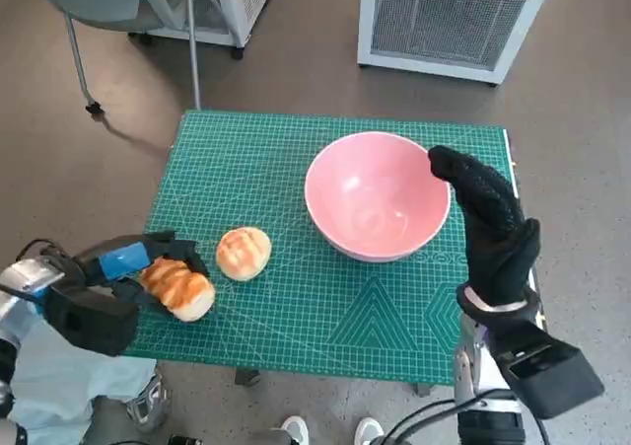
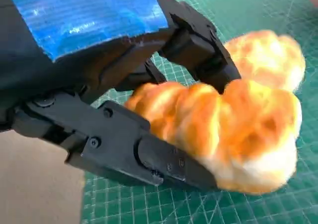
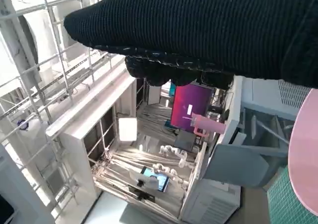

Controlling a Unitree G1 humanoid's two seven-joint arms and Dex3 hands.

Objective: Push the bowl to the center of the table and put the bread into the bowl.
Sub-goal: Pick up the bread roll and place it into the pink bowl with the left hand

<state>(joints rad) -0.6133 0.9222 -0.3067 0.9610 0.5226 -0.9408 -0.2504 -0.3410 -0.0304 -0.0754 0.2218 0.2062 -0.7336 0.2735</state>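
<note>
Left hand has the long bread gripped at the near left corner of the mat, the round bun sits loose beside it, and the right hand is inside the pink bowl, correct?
Not quite. The right hand is outside the pink bowl, raised well above the table to its right, as the head view shows. The rest holds: the left hand grips the long bread at the mat's near left corner, and the round bun sits loose beside it.

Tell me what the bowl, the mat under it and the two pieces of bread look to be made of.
Bowl: smooth pink, faint sheen, probably plastic or glazed ceramic.
Mat: matte green sheet with a printed white grid, likely a vinyl cutting mat.
Long bread and round bun: browned, glossy crust; real or foam replica cannot be told.
</note>
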